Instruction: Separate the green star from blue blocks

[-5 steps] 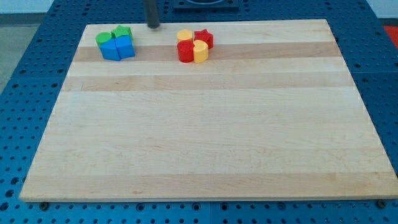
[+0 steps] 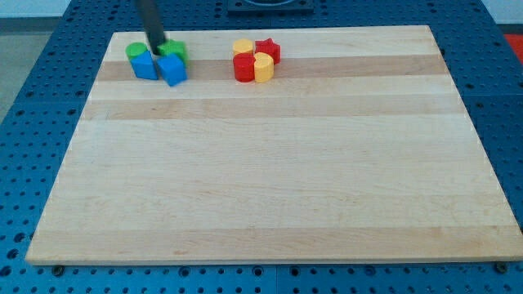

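My tip (image 2: pixel 158 49) is down in the green and blue cluster at the view's top left. It stands between a green block (image 2: pixel 134 52) on its left and the green star (image 2: pixel 174 51) on its right. One blue block (image 2: pixel 145 65) lies just below the tip, touching the green block. The other blue block (image 2: pixel 173 71) lies to the right of it, directly below the green star and touching it. The rod hides part of the gap between the two green blocks.
A second cluster lies to the right near the top edge: a yellow block (image 2: pixel 243 47), a red star (image 2: pixel 268 51), a red block (image 2: pixel 243 69) and a yellow block (image 2: pixel 263 69). The wooden board (image 2: pixel 270 180) sits on a blue perforated table.
My tip moved left from beside the cluster into its middle. The green star slid right and slightly down, and the right blue block shifted right and turned.
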Controlling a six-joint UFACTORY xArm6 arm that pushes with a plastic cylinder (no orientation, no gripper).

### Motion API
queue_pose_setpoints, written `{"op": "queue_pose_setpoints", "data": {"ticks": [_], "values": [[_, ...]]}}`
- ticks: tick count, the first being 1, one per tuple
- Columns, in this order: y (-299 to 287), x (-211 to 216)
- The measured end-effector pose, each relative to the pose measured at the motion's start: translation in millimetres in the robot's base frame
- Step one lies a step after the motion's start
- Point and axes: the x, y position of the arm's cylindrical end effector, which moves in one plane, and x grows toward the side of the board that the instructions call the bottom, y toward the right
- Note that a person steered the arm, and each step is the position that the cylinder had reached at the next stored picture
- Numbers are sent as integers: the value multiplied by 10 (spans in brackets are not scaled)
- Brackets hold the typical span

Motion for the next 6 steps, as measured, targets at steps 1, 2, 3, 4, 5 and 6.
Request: {"op": "queue_pose_setpoints", "data": {"ticks": [1, 2, 3, 4, 5, 6], "values": [[822, 614], [1006, 902], [1005, 901], [950, 895], [526, 648], [145, 271]]}}
